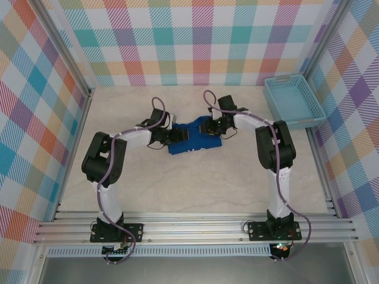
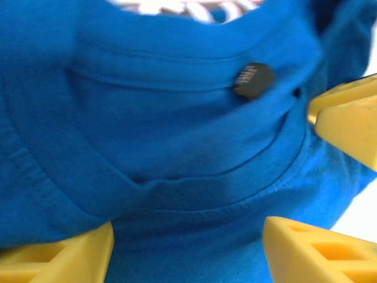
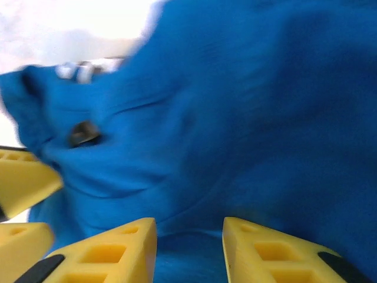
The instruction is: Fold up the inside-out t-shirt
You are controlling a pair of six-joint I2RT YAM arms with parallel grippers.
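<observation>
The t-shirt [image 1: 190,144] lies folded into a small, rough blue rectangle near the middle of the table [image 1: 195,189], well apart from the light-blue basket [image 1: 294,102] at the far right corner. Both arms reach inward and the 2 hands meet at the shirt, one on each side. The left hand [image 2: 188,236] sits at the shirt's left edge with its yellow fingers [image 2: 59,253] set wide apart; blue cloth with stitched seams spans the gap, and neither finger is seen pressing it. A small dark round mark [image 2: 253,79] sits on the fabric near a seam. The right hand [image 3: 189,227] sits at the shirt's right edge with its fingers [image 3: 112,250] narrowly apart and cloth showing in the gap; whether they pinch the fabric cannot be told, as the view is blurred. In each wrist view the other hand's yellow fingers appear just beside the cloth.
</observation>
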